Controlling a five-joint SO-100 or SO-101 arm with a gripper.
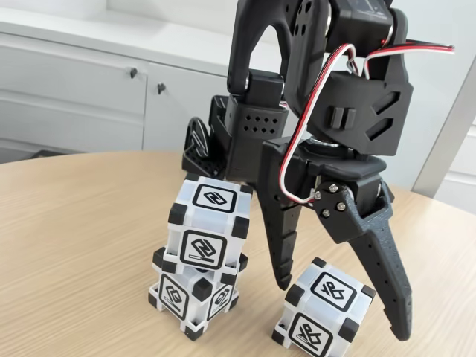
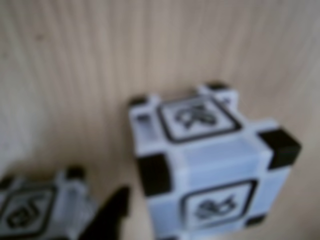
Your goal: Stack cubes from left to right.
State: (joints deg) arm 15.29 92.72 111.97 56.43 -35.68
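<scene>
End effector (image 1: 342,312) spread astride lone cube (image 1: 323,312), upright, face toward fixed view, beside two-cube stack (image 1: 199,256).

Three cubes (image 1: 325,310), one hand (image 1: 343,309)

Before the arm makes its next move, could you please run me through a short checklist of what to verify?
1. Pincer open and empty: ok. Its fingers stand spread and hold nothing.
2. Pincer straddles the loose cube: ok in the fixed view, one finger at each side; depth alignment cannot tell.
3. Loose cube sits flat on the table: ok.
4. Two-cube stack stands: ok, though the upper cube is turned against the lower cube.
5. Left finger clears the stack: cannot tell; it hangs close beside it.
6. Wrist view sharp enough to judge contact on the loose cube: not ok, it is blurred.
</scene>
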